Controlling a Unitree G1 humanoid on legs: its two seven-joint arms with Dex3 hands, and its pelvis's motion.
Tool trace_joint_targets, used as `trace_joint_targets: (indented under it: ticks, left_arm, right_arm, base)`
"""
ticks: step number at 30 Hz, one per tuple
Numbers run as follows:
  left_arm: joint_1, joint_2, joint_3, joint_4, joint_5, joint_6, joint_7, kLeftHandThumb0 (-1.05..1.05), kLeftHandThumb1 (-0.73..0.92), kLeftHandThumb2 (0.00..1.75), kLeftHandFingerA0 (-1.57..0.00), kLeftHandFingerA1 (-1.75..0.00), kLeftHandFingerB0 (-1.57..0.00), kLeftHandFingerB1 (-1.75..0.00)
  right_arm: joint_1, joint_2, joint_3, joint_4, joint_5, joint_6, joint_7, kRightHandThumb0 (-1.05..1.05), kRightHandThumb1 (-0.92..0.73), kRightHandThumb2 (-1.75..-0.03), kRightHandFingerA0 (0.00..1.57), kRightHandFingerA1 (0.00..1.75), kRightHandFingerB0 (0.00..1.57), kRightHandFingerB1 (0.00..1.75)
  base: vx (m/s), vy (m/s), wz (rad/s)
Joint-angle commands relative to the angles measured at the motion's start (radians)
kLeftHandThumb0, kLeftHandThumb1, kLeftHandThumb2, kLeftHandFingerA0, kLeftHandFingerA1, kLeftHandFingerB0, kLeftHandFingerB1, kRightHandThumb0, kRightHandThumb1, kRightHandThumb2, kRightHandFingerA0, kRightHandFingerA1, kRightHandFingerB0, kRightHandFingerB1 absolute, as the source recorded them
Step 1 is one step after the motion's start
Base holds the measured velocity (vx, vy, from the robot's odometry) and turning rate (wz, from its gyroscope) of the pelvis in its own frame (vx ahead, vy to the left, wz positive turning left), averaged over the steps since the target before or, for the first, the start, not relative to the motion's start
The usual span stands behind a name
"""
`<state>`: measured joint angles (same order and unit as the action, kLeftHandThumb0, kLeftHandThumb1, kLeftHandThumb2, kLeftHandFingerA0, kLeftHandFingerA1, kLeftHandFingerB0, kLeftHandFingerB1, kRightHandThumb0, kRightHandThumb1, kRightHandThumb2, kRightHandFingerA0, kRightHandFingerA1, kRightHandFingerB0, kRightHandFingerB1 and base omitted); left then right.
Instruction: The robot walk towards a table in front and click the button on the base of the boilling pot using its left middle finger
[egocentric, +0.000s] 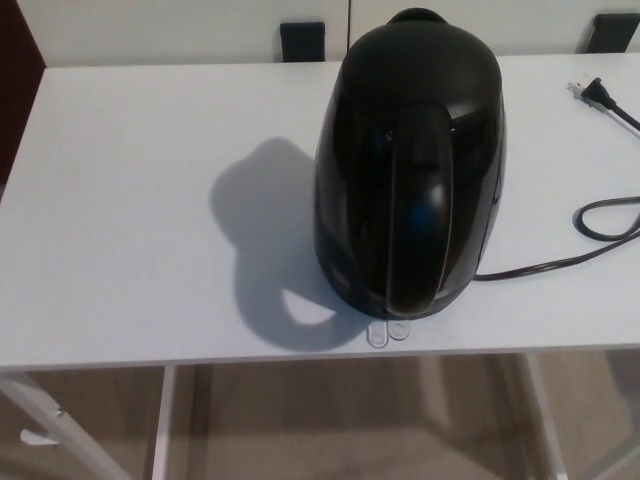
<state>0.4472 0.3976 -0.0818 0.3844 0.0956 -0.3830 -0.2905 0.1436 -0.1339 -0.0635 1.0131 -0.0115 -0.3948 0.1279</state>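
A glossy black boiling pot (410, 165) stands on the white table (130, 200), right of the middle, with its handle facing me. Two small clear button tabs (388, 331) stick out from under its base at the near side, close to the table's front edge. The pot throws a dark shadow to its left. Neither of my hands shows in the head view.
A black power cord (560, 262) runs from the pot's base to the right and loops near the table's right side. Its plug (592, 92) lies at the far right. Two small dark pieces show against the pale panels behind the table. Brown floor and white table legs (165, 420) lie below.
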Motion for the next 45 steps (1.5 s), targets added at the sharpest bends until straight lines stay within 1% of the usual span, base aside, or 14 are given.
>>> trace_joint_targets:
  ticks: [1, 2, 4, 5, 8, 9, 23, 24, 27, 37, 39, 40, 41, 45]
  left_arm:
    - [0.144, 0.083, -0.086, -0.355, 0.358, -0.179, 0.110, -0.80, 0.63, 0.97, -0.36, -0.53, -0.01, -0.18]
    - [0.162, 0.093, -0.099, -0.424, 0.422, -0.174, 0.119, -0.77, 0.82, 0.65, -0.42, -0.39, -0.01, -0.19]
    - [0.184, 0.094, -0.119, -0.517, 0.463, -0.184, 0.106, -0.79, 0.67, 1.00, -0.34, -0.53, -0.02, -0.21]
    - [0.190, 0.090, -0.127, -0.544, 0.477, -0.190, 0.108, -0.76, 0.80, 0.65, -0.41, -0.40, -0.05, -0.20]
    - [0.207, 0.086, -0.158, -0.641, 0.542, -0.187, 0.110, -0.79, 0.82, 0.66, -0.44, -0.41, -0.05, -0.21]
    - [0.214, 0.081, -0.168, -0.673, 0.567, -0.183, 0.113, -0.82, 0.67, 1.02, -0.42, -0.56, -0.04, -0.24]
    - [0.177, 0.054, -0.203, -1.036, 0.797, -0.143, 0.064, -0.85, 0.65, 0.99, -0.40, -0.53, -0.08, -0.36]
    - [0.168, 0.046, -0.204, -1.051, 0.815, -0.142, 0.072, -0.84, 0.62, 0.96, -0.42, -0.53, -0.10, -0.39]
    - [0.133, 0.039, -0.206, -1.085, 0.886, -0.124, 0.063, -0.85, 0.61, 0.95, -0.40, -0.52, -0.12, -0.39]
    - [0.027, 0.022, -0.204, -1.050, 0.988, -0.084, 0.129, -0.85, 0.60, 0.95, -0.33, -0.49, -0.11, -0.39]
    - [0.009, 0.019, -0.208, -1.039, 0.991, -0.074, 0.126, -0.85, 0.60, 0.95, -0.31, -0.49, -0.11, -0.39]
    - [-0.003, 0.019, -0.211, -1.035, 0.992, -0.063, 0.107, -0.84, 0.75, 0.63, -0.37, -0.37, -0.16, -0.26]
    - [-0.006, 0.019, -0.213, -1.029, 0.994, -0.062, 0.110, -0.85, 0.61, 0.94, -0.31, -0.48, -0.10, -0.39]
    - [-0.057, 0.023, -0.239, -0.946, 1.024, -0.055, 0.150, -0.85, 0.61, 0.95, -0.33, -0.48, -0.11, -0.39]
  right_arm:
    - [-0.012, -0.012, 0.003, 0.004, -0.009, 0.008, -0.007, -0.13, -0.40, -0.86, 0.45, 0.63, 0.18, 0.51]
    - [-0.015, -0.010, 0.001, 0.001, -0.005, 0.013, -0.006, -0.12, -0.40, -0.86, 0.45, 0.63, 0.18, 0.51]
    - [-0.020, -0.012, 0.006, 0.004, -0.012, 0.008, -0.013, -0.13, -0.40, -0.86, 0.44, 0.63, 0.19, 0.51]
    - [-0.022, -0.012, 0.007, 0.004, -0.012, 0.006, -0.013, -0.13, -0.40, -0.86, 0.44, 0.63, 0.19, 0.51]
    - [-0.020, -0.013, 0.011, 0.000, -0.014, 0.003, -0.014, -0.12, -0.40, -0.86, 0.43, 0.63, 0.19, 0.51]
    - [-0.018, -0.013, 0.012, -0.005, -0.015, 0.005, -0.015, -0.11, -0.41, -0.86, 0.44, 0.62, 0.18, 0.51]
    - [-0.017, -0.011, 0.020, -0.035, -0.020, 0.032, -0.030, -0.11, -0.41, -0.86, 0.49, 0.64, 0.19, 0.51]
    - [-0.018, -0.011, 0.020, -0.032, -0.020, 0.030, -0.029, -0.13, -0.59, -0.56, 0.57, 0.50, 0.29, 0.37]
    - [-0.016, -0.011, 0.018, -0.040, -0.013, 0.033, -0.019, -0.13, -0.57, -0.56, 0.58, 0.51, 0.29, 0.37]
    - [-0.033, -0.017, 0.019, -0.032, -0.013, 0.029, -0.008, -0.10, -0.40, -0.85, 0.50, 0.65, 0.19, 0.51]
    - [-0.035, -0.017, 0.021, -0.030, -0.015, 0.033, -0.009, -0.15, -0.57, -0.57, 0.57, 0.51, 0.29, 0.38]
    - [-0.036, -0.016, 0.021, -0.032, -0.015, 0.035, -0.011, -0.12, -0.58, -0.56, 0.57, 0.51, 0.29, 0.37]
    - [-0.035, -0.016, 0.022, -0.032, -0.016, 0.034, -0.011, -0.15, -0.57, -0.57, 0.57, 0.51, 0.29, 0.38]
    - [-0.038, -0.012, 0.018, -0.027, -0.007, 0.032, -0.001, -0.15, -0.57, -0.58, 0.55, 0.51, 0.29, 0.39]
  base:
    - [0.00, 0.000, 0.00]
    - [0.00, 0.000, 0.00]
    - [0.00, 0.000, 0.00]
    - [0.00, 0.000, 0.00]
    - [0.00, 0.000, 0.00]
    - [0.00, 0.000, 0.00]
    - [0.00, 0.000, 0.00]
    - [0.00, 0.000, 0.00]
    - [0.00, 0.000, 0.00]
    - [0.00, 0.000, 0.00]
    - [0.00, 0.000, 0.00]
    - [0.00, 0.000, 0.00]
    - [0.00, 0.000, 0.00]
    - [0.00, 0.000, 0.00]
